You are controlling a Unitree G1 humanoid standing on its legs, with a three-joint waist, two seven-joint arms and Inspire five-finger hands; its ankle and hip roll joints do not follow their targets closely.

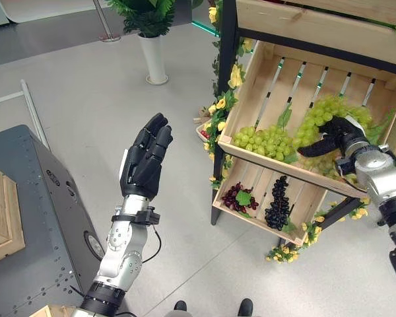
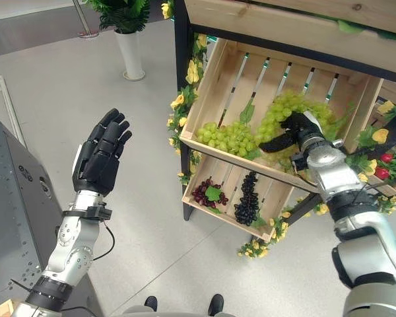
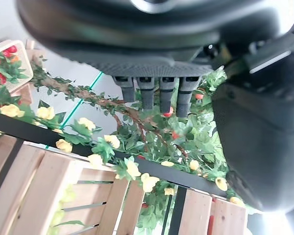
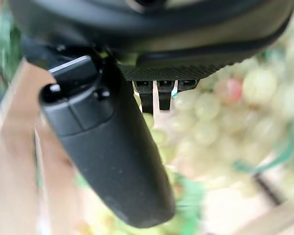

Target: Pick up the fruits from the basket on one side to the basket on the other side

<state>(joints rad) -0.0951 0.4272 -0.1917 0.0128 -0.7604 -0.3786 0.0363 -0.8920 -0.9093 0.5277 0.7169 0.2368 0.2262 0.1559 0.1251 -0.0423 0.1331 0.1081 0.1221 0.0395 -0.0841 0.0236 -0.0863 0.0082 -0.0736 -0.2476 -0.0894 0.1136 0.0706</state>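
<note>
At the far left, beyond the left robot hand (image 1: 145,158), a wooden crate (image 1: 3,218) sits on a grey metal surface (image 1: 43,224). The left robot hand is raised over the bare floor with its fingers straight and close together, palm empty, touching nothing. Up past its fingertips stands a potted plant in a white vase (image 1: 153,58).

Well to the right of that hand is a wooden display shelf (image 1: 317,30) trimmed with yellow flowers (image 1: 219,105). Its upper slatted crate (image 1: 297,79) holds three bunches of green grapes: one bunch (image 1: 263,140) lies just left of the right robot hand (image 1: 333,140), the other two lie against and under that hand. The right robot hand reaches into this crate, its fingers curled down among the right bunches; the wrist view shows the thumb alongside pale grapes, but I cannot tell whether the fingers actually grip the fruit. Below that hand, the lower crate (image 1: 251,221) holds a red grape bunch (image 1: 236,197) and, to its right, a black grape bunch (image 1: 278,203).
</note>
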